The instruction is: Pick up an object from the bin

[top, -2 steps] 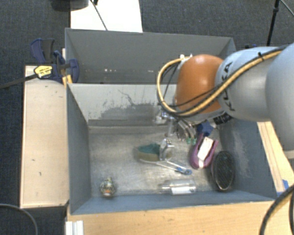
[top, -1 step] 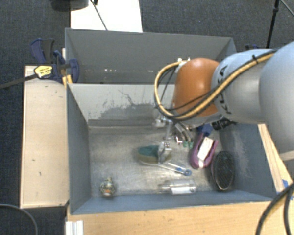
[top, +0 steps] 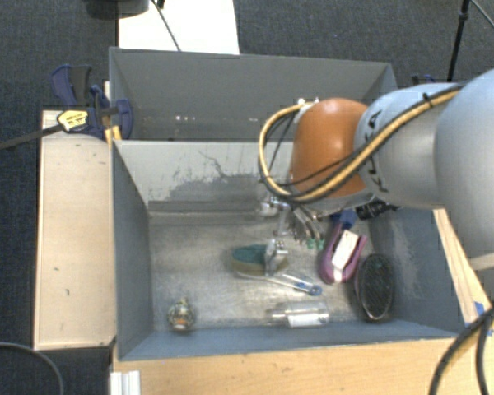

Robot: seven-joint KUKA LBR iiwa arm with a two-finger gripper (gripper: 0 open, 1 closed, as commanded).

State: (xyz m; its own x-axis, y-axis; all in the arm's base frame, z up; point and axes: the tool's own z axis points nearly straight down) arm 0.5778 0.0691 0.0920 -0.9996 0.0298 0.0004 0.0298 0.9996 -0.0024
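My gripper (top: 277, 250) hangs low over the middle of the bin floor, under the orange wrist cover. Its tip is at the right end of a dark teal, flat rounded thing (top: 248, 259). I cannot tell whether it touches or holds that thing. Just in front of the gripper a thin clear stick with a blue tip (top: 297, 284) lies slanted on the floor. To the gripper's right lies a purple thing with a white label (top: 340, 254).
A clear tube (top: 298, 315) lies by the front wall. A black oval brush (top: 375, 287) leans at the right wall, and a small shiny ball (top: 180, 315) sits in the front left corner. The arm covers the bin's back right.
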